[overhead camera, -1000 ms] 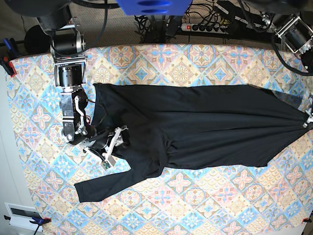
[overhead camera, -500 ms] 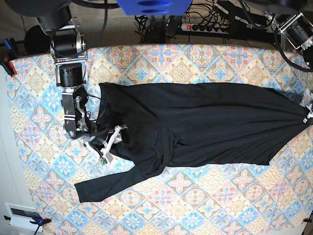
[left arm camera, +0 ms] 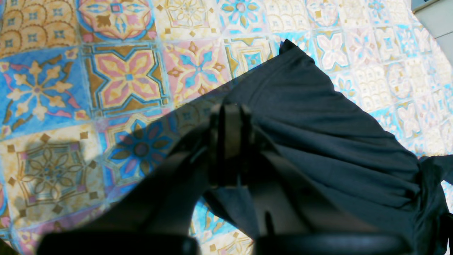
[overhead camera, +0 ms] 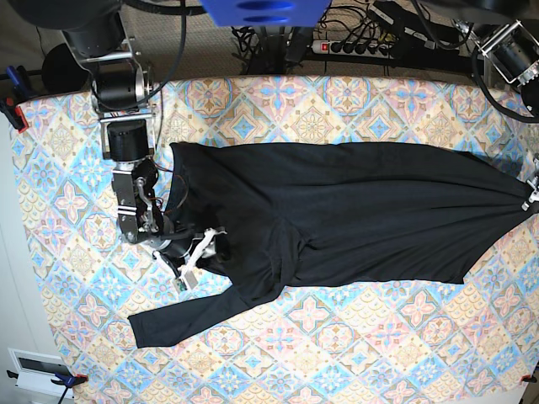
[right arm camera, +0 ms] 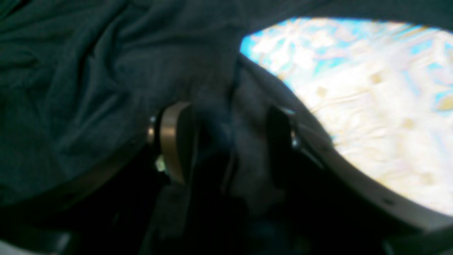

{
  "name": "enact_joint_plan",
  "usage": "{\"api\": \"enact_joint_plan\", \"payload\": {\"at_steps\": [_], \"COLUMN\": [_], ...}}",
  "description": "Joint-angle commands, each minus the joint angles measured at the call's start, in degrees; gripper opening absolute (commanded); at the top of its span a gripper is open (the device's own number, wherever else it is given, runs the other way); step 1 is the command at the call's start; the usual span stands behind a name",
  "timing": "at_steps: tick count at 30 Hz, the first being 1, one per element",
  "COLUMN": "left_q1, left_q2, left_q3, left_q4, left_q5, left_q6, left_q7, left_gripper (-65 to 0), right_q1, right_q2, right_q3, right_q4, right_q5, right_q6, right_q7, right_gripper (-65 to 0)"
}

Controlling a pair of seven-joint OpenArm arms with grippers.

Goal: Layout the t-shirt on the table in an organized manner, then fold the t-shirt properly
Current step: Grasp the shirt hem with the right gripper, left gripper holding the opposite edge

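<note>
Garment: the large plain black long-sleeved t-shirt of thin soft cloth [overhead camera: 337,215] lies stretched lengthwise across the middle of the table, its body running from the left of the base view to the far right edge.
Surface: the big rectangular table under a cloth of blue, pink and cream diamond floral tiles [overhead camera: 354,353] shows bare on all sides of the shirt.
Sleeve: one long black sleeve [overhead camera: 181,316] trails off the shirt's lower left part towards the near left corner, lying flat on the tiles.
Fabric state: the right end is drawn to a narrow point with creases fanning back into the body; the left part is bunched and rumpled near the collar end.
Left gripper: the left gripper [left arm camera: 230,117] is clamped tight on a pinch of the black cloth at the shirt's pointed end, seen in the base view at the far right table edge [overhead camera: 530,198].
Right gripper: the right gripper [overhead camera: 202,248] sits low over the rumpled left part of the shirt with its jaws spread wide; in its wrist view a fold of dark cloth lies between the fingers [right arm camera: 173,141], blurred.
Background: a white power strip [overhead camera: 354,46] lies at the near left corner of the base view with a dark cable.
</note>
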Motion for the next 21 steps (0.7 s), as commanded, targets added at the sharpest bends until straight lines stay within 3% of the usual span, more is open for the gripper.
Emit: {"api": "enact_joint_plan", "payload": {"at_steps": [1, 8, 12, 14, 20, 21], "left_q1": [-0.6, -0.6, -0.6, -0.6, -1.1, -1.1], "left_q2": [-1.5, -1.4, -1.3, -1.0, 0.5, 0.8], "left_q3": [-0.4, -0.2, -0.2, -0.2, -0.1, -0.1], "left_q4": [1.1, 1.1, 0.9, 0.9, 0.9, 0.9], "left_q5": [-0.4, -0.4, -0.4, -0.4, -0.3, -0.2], "left_q6": [-0.2, -0.2, -0.2, -0.2, -0.2, -0.2], "left_q7": [-1.2, -1.2, -1.3, -1.5, -1.7, -1.8], "left_gripper": [-65.0, -65.0, -65.0, -65.0, -65.0, -65.0], "right_q1": [1.7, 1.7, 1.7, 1.6, 1.6, 1.6], "right_q2": [0.5, 0.5, 0.5, 0.5, 0.5, 0.5], "right_q3": [0.2, -0.1, -4.5, -7.1, -8.7, -8.6], "right_q4": [-0.4, -5.0, -5.0, -4.9, -4.6, -4.2], "right_q5": [0.6, 0.6, 0.6, 0.6, 0.7, 0.7], "right_q6": [0.2, 0.2, 0.2, 0.2, 0.2, 0.2], "right_q7": [1.8, 4.9, 5.8, 5.9, 8.5, 8.5], "right_gripper": [-33.8, -33.8, -35.0, -39.6, -65.0, -65.0]}}
